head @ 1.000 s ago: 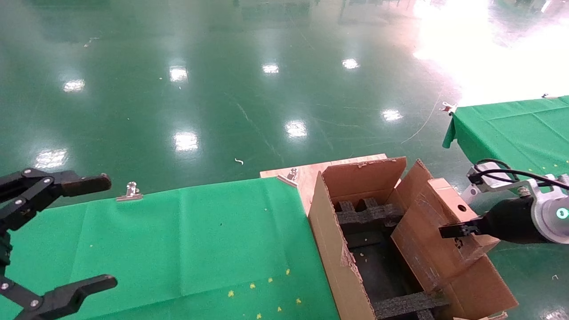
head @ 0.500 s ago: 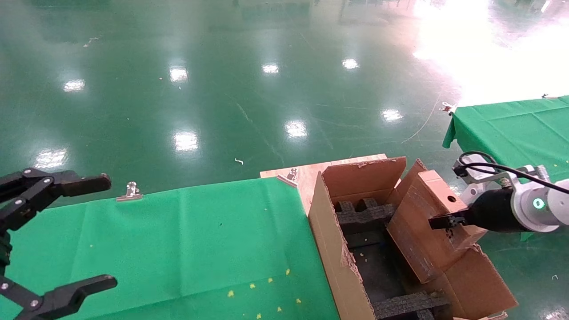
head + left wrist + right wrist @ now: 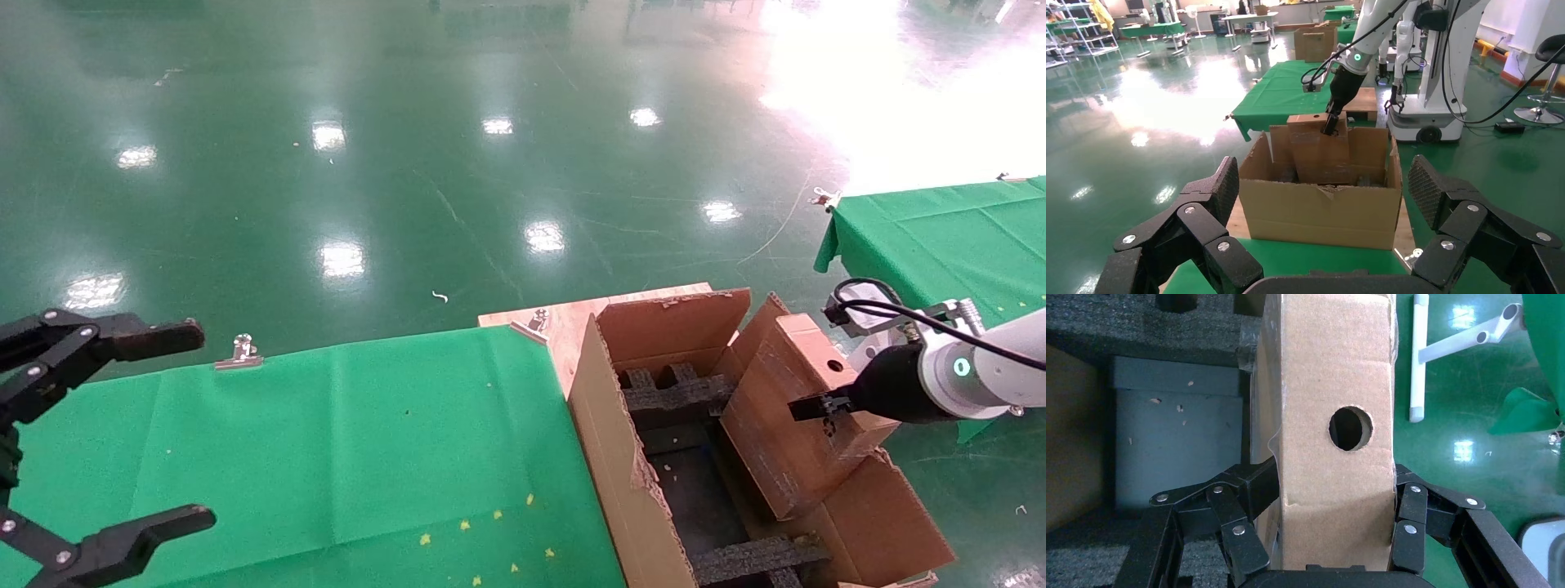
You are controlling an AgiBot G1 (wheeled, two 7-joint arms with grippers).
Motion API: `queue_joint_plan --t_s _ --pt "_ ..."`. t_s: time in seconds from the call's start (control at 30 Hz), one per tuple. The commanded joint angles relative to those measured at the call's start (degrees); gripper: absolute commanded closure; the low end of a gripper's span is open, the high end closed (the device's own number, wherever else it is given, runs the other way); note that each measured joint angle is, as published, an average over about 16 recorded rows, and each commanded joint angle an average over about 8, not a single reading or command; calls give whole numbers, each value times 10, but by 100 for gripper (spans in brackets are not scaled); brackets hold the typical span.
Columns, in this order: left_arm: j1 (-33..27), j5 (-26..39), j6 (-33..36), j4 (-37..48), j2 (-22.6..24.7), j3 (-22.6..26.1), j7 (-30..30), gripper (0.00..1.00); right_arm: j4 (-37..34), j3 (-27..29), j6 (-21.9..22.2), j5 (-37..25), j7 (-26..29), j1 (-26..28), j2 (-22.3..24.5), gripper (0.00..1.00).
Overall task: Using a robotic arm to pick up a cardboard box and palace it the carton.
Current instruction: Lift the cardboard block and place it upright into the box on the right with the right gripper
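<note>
My right gripper (image 3: 824, 405) on the white robotic arm (image 3: 981, 371) is shut on the cardboard box (image 3: 776, 433), a small brown box with a round hole (image 3: 1350, 428). The box hangs tilted, its lower end down inside the carton (image 3: 609, 457) against the right wall. In the right wrist view the fingers (image 3: 1248, 496) press both sides of the box (image 3: 1330, 367), with black foam (image 3: 1138, 324) beneath. The left wrist view shows the carton (image 3: 1321, 214) and the box (image 3: 1318, 156) from the side. My left gripper (image 3: 196, 425) is open over the green cloth at the far left, holding nothing.
The carton stands on a wooden board (image 3: 564, 322) at the right end of the green-clothed table (image 3: 351, 441). Metal clips (image 3: 239, 353) hold the cloth's far edge. A second green table (image 3: 940, 237) stands at the right. Black foam dividers (image 3: 670, 392) cross the carton's inside.
The right arm has carried the box a little leftward and toward the carton's far end, further over the opening. The left gripper has not moved.
</note>
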Motion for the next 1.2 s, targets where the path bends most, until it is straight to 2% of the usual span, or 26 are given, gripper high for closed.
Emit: queue_joint_plan --t_s 0.03,0.83,1.2 --pt "0 0 0 0 0 0 0 0 0 -2 -1 -8 9 -2 -4 100" --pt "0 -1 0 0 0 1 0 0 -4 -29 69 -91 116 -87 -54 100" --pt "0 -1 -1 0 0 1 1 0 -7 -39 94 -98 141 -124 -59 100"
